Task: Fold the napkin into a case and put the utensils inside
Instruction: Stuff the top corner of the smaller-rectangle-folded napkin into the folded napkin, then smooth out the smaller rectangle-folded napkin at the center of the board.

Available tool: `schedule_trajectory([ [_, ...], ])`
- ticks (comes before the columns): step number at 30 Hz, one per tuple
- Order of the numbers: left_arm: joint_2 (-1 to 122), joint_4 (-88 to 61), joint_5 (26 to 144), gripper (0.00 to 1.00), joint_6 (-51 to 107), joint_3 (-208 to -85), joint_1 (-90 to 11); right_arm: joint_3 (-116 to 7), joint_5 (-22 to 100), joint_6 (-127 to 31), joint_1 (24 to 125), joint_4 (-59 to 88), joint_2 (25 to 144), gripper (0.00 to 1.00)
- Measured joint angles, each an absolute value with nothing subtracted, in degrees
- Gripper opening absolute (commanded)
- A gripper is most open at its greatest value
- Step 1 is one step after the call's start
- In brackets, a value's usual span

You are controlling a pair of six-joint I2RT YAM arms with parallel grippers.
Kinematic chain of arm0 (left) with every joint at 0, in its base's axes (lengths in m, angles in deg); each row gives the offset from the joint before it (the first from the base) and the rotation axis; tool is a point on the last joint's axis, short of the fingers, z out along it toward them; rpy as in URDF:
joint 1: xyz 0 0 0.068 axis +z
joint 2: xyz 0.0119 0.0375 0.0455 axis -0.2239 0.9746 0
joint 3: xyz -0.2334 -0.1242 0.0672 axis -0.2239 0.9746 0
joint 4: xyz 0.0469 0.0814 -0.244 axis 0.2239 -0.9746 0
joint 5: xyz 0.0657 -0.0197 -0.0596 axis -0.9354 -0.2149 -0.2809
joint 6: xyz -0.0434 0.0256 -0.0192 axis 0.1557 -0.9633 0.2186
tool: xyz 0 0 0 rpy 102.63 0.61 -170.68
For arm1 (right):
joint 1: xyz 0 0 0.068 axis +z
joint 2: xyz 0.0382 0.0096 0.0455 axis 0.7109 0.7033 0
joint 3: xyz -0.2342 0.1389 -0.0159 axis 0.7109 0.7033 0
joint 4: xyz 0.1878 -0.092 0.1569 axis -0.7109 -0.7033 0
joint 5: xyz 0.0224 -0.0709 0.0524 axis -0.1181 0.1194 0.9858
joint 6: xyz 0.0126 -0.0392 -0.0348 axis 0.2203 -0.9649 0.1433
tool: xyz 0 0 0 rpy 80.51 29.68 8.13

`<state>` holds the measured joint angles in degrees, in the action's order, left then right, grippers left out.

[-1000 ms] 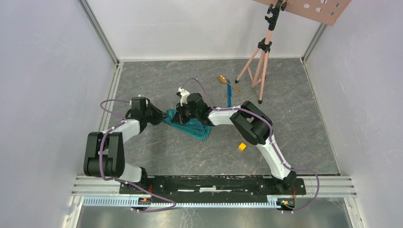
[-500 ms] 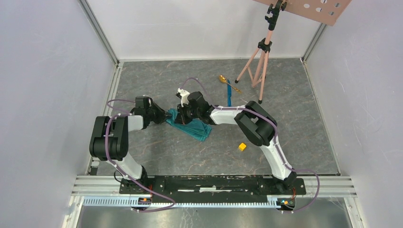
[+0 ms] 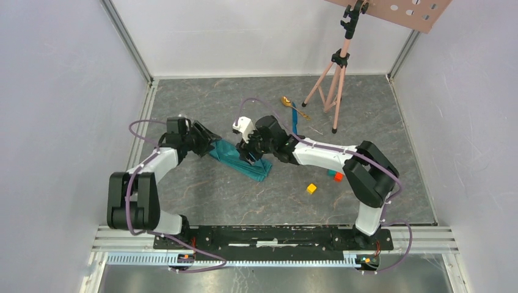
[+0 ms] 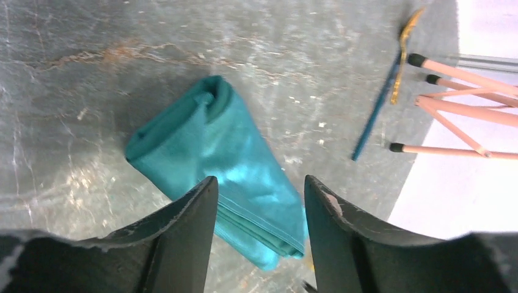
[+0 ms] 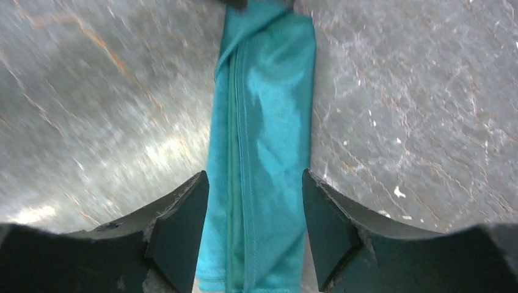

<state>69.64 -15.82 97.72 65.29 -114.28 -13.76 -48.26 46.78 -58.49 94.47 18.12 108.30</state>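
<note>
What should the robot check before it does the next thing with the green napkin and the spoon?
1. The napkin is folded into a long narrow case: ok.
2. The left gripper is open and holds nothing: ok.
3. The right gripper is open and holds nothing: ok.
4. The spoon and blue knife lie free on the table, by the tripod legs: ok.
5. The utensils are inside the case: not ok, both lie outside.
6. The case has an opening for them: cannot tell.
</note>
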Motion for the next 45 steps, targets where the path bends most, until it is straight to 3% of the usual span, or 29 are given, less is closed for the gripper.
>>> schedule_trajectory([
  [5,60.2,-23.3,97.7,0.52,65.2,-115.5,-13.8,-44.0,42.9,-67.2,96.3,16.0,107.3,0.48],
  [14,57.2,-22.9,100.0,0.49,73.7,-101.3,-18.5,-44.2,38.8,-73.0,100.1,14.5,108.7,0.5],
  [19,58.5,-19.6,99.8,0.39,77.4,-99.5,-21.7,-44.3,37.1,-73.5,100.3,14.3,111.1,0.41],
  [24,62.3,-15.5,99.3,0.39,79.9,-99.5,-24.5,-45.4,36.3,-73.4,100.3,13.5,113.4,0.44],
  [30,64.6,-13.2,97.7,0.31,83.0,-99.3,-26.6,-45.4,36.0,-73.4,100.5,13.2,113.5,0.46],
  [39,66.0,-11.1,96.2,0.23,85.1,-98.9,-27.0,-45.4,34.3,-72.9,101.1,14.6,114.1,0.13],
  [45,67.6,-8.0,96.2,0.18,85.2,-98.5,-27.6,-45.4,33.8,-72.7,101.6,15.2,114.1,0.0],
])
